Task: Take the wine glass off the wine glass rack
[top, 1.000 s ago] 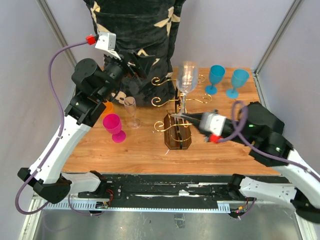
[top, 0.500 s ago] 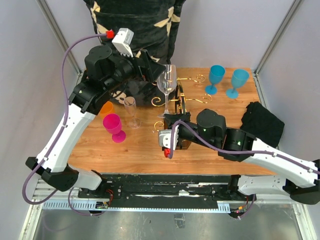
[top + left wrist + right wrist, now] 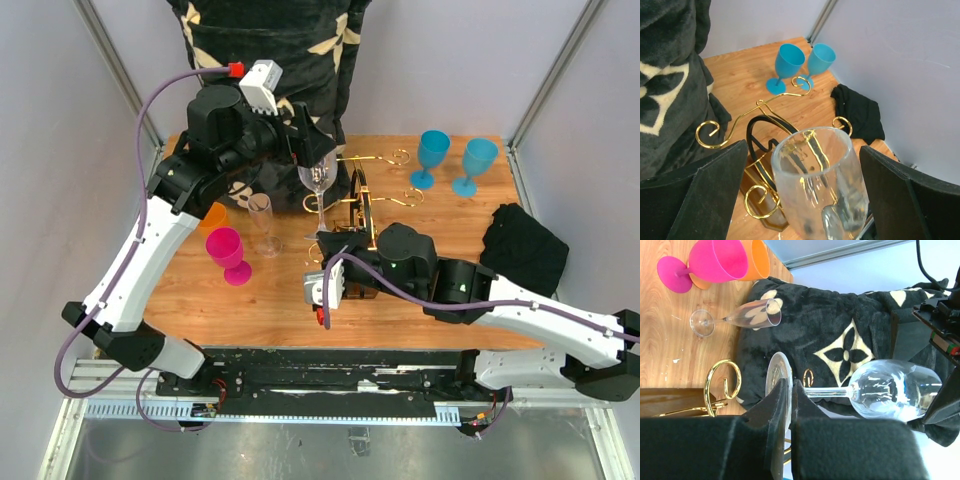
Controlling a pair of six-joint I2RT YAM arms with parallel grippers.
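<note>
While the wine glass (image 3: 318,178) is upright, bowl on top, just left of the wine glass rack (image 3: 362,203) — whether it touches the gold wires I cannot tell — its flat foot is pinched between the nearly closed fingers of the right gripper (image 3: 790,386). Around the bowl the left gripper (image 3: 802,150) is spread wide, a gap showing on either side. Farther out on the tabletop (image 3: 250,295) stand a clear flute (image 3: 262,218), a pink goblet (image 3: 227,252) and an orange cup (image 3: 212,214) to the left and two blue goblets (image 3: 433,150) at the far right, with a black cloth (image 3: 525,250) near the right edge.
</note>
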